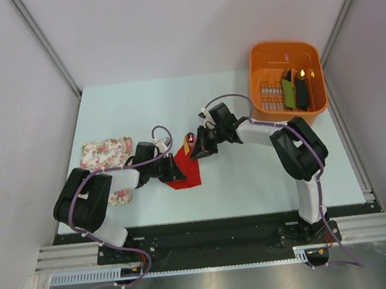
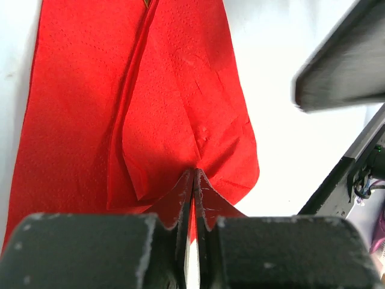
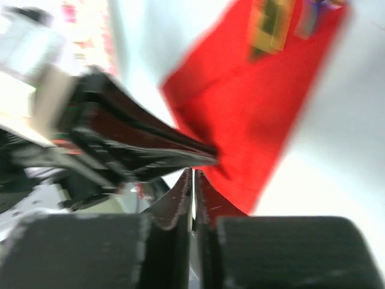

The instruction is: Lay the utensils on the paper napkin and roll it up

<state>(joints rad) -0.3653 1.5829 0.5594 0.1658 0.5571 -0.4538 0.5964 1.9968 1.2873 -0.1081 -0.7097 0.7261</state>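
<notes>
Yellow- and blue-handled utensils [image 3: 271, 27] lie on red paper napkin [image 2: 78, 120] ahead of both claws; left gripper [image 2: 194, 174] clamped on its edge, right gripper [image 3: 194, 174] pressed together, hold unclear; rolling looks barely begun.

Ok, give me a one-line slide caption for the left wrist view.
Left fingers pinched shut on the edge of the folded red paper napkin.
</notes>
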